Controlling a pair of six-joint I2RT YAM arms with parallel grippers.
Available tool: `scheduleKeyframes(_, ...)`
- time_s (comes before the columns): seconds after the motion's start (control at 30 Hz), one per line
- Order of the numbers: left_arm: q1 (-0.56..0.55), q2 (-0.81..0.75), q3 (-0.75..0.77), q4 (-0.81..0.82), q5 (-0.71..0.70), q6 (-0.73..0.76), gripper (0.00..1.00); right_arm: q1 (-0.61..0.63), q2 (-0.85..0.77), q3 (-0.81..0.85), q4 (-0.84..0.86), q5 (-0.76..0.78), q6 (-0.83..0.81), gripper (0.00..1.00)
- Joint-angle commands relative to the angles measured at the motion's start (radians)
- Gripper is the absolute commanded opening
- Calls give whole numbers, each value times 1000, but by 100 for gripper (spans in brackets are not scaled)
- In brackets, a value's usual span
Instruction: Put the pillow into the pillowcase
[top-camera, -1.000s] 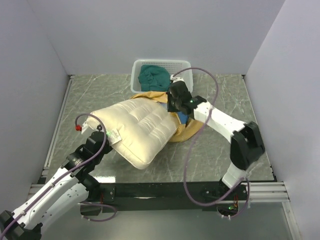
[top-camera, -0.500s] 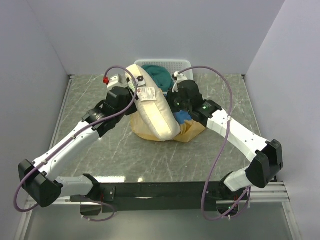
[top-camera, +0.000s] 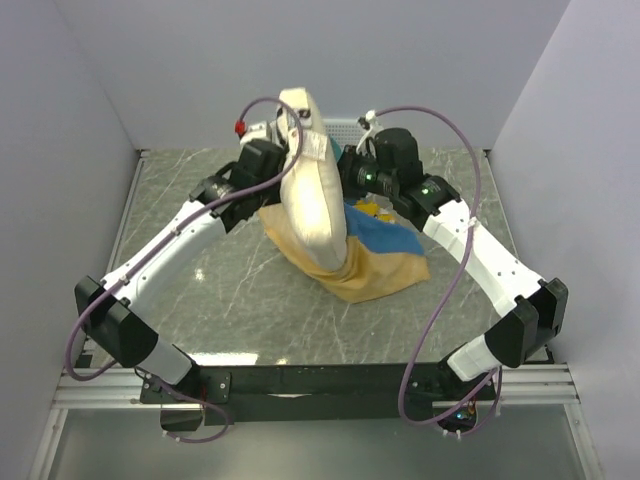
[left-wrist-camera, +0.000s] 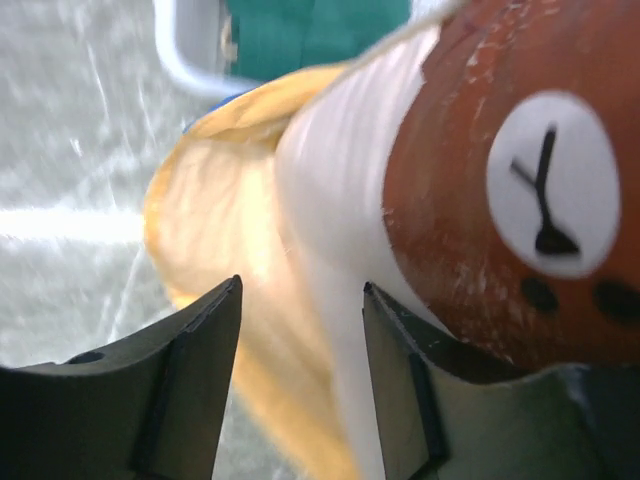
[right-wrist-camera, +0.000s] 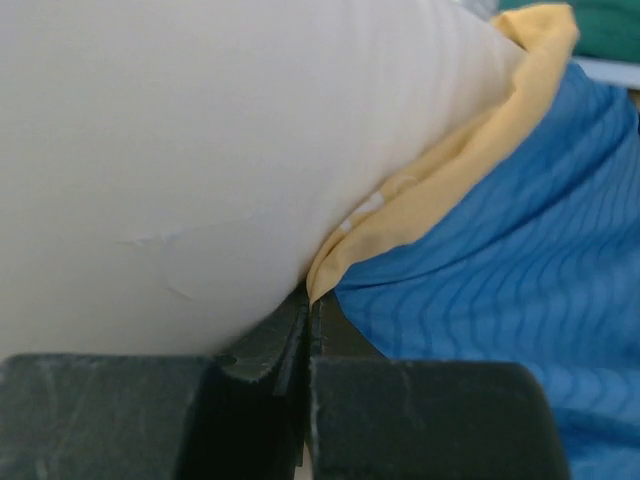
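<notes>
The cream pillow stands on end in the middle of the table, its lower end inside the pillowcase. The pillowcase is mustard-yellow outside with blue showing on top. My left gripper is against the pillow's upper left side. In the left wrist view its jaws stand apart, with the pillow's brown bear face against the right finger and the yellow pillowcase beyond. My right gripper is at the pillow's right side. In the right wrist view it is shut on the pillowcase's yellow hem, under the pillow.
A white basket stands at the back wall behind the pillow, and its rim and the teal cloth inside it show in the left wrist view. Grey walls close in the marble table on three sides.
The left arm swung the pillow from lying flat at the left up onto its end at the centre. The right gripper rose with the pillowcase edge, and more blue cloth shows.
</notes>
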Motion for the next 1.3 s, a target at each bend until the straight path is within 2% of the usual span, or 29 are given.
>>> scheduleKeyframes(0.0,-54,51,229,-22,33,84,60,31,0,179,191,-253,176,0)
scheduleKeyframes(0.1,-54,50,137,15,36,75,63,29,-8,225,185,-229,196,0)
scheduleKeyframes(0.2,-50,20,21,47,-2,75,68,11,-23,184,176,-209,199,0)
scheduleKeyframes(0.33,-56,62,41,-70,-169,139,75,-50,-86,-29,369,-284,303,0)
scheduleKeyframes(0.37,-63,74,53,-98,-220,148,77,-72,-89,-42,368,-285,306,0)
scheduleKeyframes(0.47,-86,111,76,-143,-257,191,82,-115,-100,-73,359,-279,300,0)
scheduleKeyframes(0.6,-88,172,81,-191,-258,179,83,-158,-106,-96,376,-301,314,0)
scheduleKeyframes(0.67,-82,175,46,-168,-242,170,84,-173,-107,-105,371,-304,311,0)
scheduleKeyframes(0.8,-47,158,-77,-15,-104,127,79,-202,-117,-133,376,-321,319,0)
scheduleKeyframes(0.97,-25,200,-108,73,39,79,73,-221,-126,-148,376,-328,315,0)
scheduleKeyframes(1.07,-24,209,-123,105,32,32,60,-233,-129,-148,376,-334,309,0)
scheduleKeyframes(1.1,-25,195,-123,104,21,20,44,-231,-130,-144,368,-333,302,0)
scheduleKeyframes(1.17,-25,171,-99,77,-27,21,28,-234,-129,-125,331,-319,274,0)
scheduleKeyframes(1.2,-24,142,-85,63,-40,33,12,-235,-129,-107,320,-316,266,0)
scheduleKeyframes(1.23,-20,126,-67,29,-50,39,4,-236,-129,-95,299,-313,253,0)
scheduleKeyframes(1.27,-19,111,-32,15,-60,45,1,-235,-130,-84,291,-302,250,0)
